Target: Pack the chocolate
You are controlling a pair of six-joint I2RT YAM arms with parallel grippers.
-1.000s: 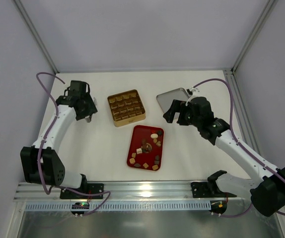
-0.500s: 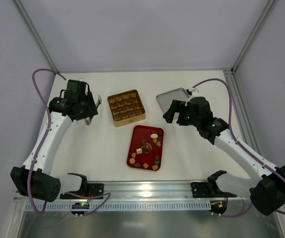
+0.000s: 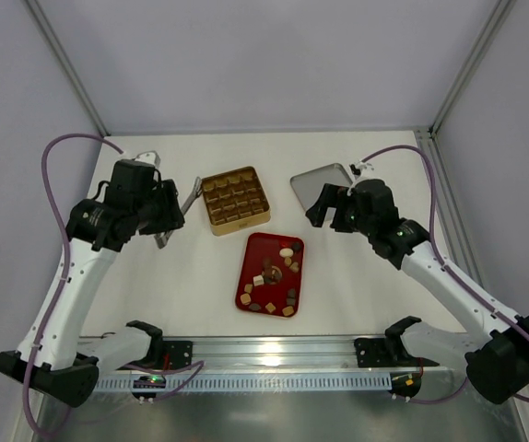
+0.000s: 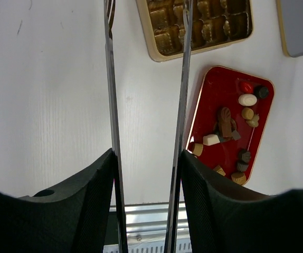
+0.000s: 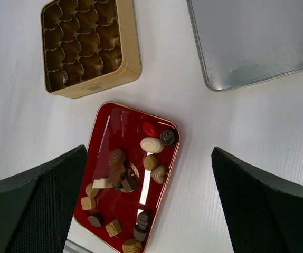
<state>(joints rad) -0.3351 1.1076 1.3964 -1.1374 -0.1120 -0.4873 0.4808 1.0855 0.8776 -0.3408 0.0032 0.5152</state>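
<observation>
Several small chocolates [image 3: 288,250], dark brown, tan and cream, lie loose in a red tray [image 3: 255,253]. The wrist views show the same chocolates [image 5: 152,144] [image 4: 247,99]. The gold grid box [image 3: 234,198] sits just behind the tray, and its compartments look bare. My left gripper [image 3: 168,216] is left of the box, holding a pair of metal tongs [image 4: 111,95] whose two blades point toward the box [image 4: 199,23]. My right gripper [image 5: 149,152] hovers open behind and to the right of the tray [image 5: 106,129], holding nothing.
A silver lid [image 3: 315,184] lies flat at the back right beside the right gripper [image 3: 324,207], also seen in the right wrist view [image 5: 257,39]. An aluminium rail [image 3: 264,354] runs along the near edge. Grey walls enclose the white table.
The left arm has swung its wrist right and lifted, carrying the tongs toward the gold box. The right arm has barely moved.
</observation>
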